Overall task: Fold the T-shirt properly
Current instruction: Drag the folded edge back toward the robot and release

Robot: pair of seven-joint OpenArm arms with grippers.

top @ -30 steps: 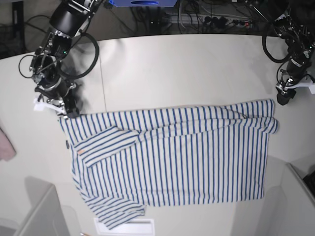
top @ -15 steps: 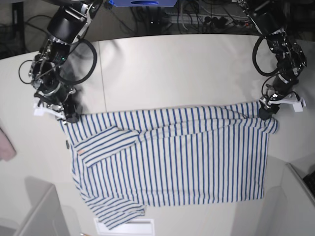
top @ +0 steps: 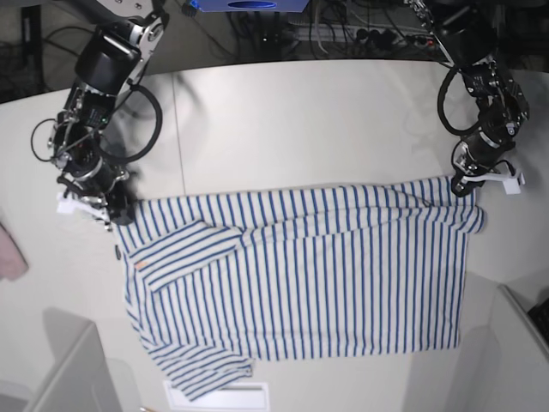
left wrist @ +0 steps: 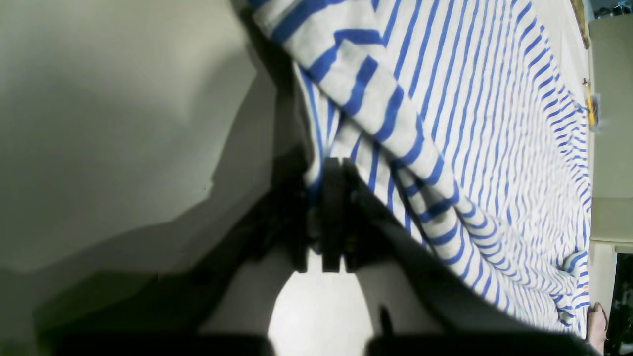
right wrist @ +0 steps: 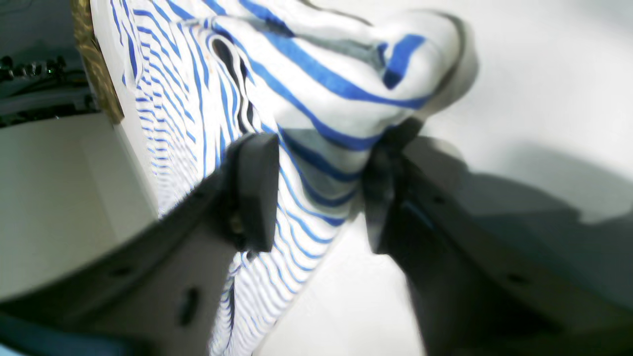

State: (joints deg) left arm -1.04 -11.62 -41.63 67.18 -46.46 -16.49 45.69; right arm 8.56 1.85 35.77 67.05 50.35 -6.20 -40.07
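The T-shirt [top: 300,275] lies spread flat across the middle of the pale tabletop [top: 326,120], its long top edge running from 9 o'clock to 3 o'clock. One sleeve is folded inward over the chest at about 8 o'clock, an orange mark at its edge, and the other sleeve points out toward 7 o'clock near the front edge of the tabletop.

The left pincer [left wrist: 329,198] sits at the shirt's top corner at 3 o'clock in the base view. In its wrist view the dark fingers [left wrist: 332,212] are pressed close together with the striped hem [left wrist: 316,168] caught between them, so it is clenched on the cloth. The fabric rises in a rumpled fold just above the grip.

The right pincer [right wrist: 321,193] is at the opposite top corner, at 9 o'clock in the base view. Its two fingers [right wrist: 257,193] stand well apart, one on each side of a bunched lump of striped cloth [right wrist: 336,99]; the cloth sits between them and brushes the pads, but the jaws are not closed on it.

Bare tabletop stretches from the top edge of the shirt toward 12 o'clock. A pink cloth [top: 10,253] peeks in at the far 9 o'clock edge, well apart from the shirt. Grey panels [top: 69,378] stand at the 7 and 5 o'clock corners.
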